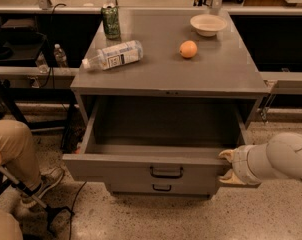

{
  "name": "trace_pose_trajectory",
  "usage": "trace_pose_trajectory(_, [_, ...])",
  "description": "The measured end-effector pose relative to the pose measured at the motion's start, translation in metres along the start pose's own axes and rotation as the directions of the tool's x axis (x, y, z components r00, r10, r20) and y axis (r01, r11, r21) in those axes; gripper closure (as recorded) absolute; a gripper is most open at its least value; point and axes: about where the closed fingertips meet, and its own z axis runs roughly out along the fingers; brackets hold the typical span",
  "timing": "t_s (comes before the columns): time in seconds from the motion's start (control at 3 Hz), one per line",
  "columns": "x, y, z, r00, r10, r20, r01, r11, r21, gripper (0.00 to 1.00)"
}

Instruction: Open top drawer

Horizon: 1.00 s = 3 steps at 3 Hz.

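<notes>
The top drawer point(121, 168) of the grey cabinet is pulled far out, and its deep plain tray looks empty. Its front panel carries a black loop handle point(166, 172) at the centre. My gripper point(228, 167) comes in from the right on a white arm and sits at the right end of the drawer's front panel, well right of the handle. Its two pale fingers are spread apart, one at the panel's top edge point(226, 155) and one at its bottom edge. It holds nothing that I can see.
A lower drawer point(162, 187) sits shut under the open one. On the cabinet top lie a green can point(110, 21), a toppled water bottle point(113, 55), an orange point(188, 49) and a white bowl point(208, 24). A seated person's leg point(13, 146) is at the left.
</notes>
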Motion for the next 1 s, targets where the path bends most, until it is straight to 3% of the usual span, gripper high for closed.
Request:
trace_pose_trajectory(0.33, [-0.0014, -0.0001, -0.0005, 1.0, -0.003, 0.0, 0.003, 1.0, 0.0, 0.0])
trace_pose_trajectory(1.0, [0.0038, 0.0075, -0.0009, 1.0, 0.007, 0.008, -0.007, 0.9996, -0.026, 0.02])
